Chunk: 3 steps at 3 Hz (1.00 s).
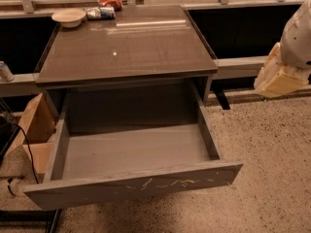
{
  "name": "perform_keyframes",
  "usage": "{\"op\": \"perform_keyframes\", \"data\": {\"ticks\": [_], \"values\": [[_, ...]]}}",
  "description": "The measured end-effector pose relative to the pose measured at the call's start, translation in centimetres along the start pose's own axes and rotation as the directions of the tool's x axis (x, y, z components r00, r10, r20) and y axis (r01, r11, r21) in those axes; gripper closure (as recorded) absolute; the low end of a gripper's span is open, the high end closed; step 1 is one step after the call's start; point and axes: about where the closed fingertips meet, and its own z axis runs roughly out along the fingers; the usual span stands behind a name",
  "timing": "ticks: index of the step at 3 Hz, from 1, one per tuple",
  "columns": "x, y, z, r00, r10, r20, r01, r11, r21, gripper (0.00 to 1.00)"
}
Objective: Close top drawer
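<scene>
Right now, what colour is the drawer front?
Top drawer front: grey, whitish scratches; camera view. Gripper far right.

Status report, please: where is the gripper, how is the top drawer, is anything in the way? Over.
Gripper at far right, touching nothing. Top drawer pulled wide open. Cardboard box beside its left wall, outside its path.

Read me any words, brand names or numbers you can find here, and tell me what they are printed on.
No text here can be read.
Packets at the back of the cabinet top: print too blurred to read.
Can at the left edge: label too blurred.
Top drawer: only pale scratches on its front, no lettering.
Gripper, at the right edge above the floor: no markings visible.
</scene>
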Motion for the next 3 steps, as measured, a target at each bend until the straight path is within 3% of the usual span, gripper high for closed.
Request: {"op": "perform_keyframes", "data": {"ticks": [2,3], "values": [[1.8,1.7,2.9,0.998,0.067,0.014,-0.067,0.9977,-0.003,1.00],[3.1,3.5,6.6,0.990,0.131,0.048,-0.130,0.9913,-0.023,1.00]]}}
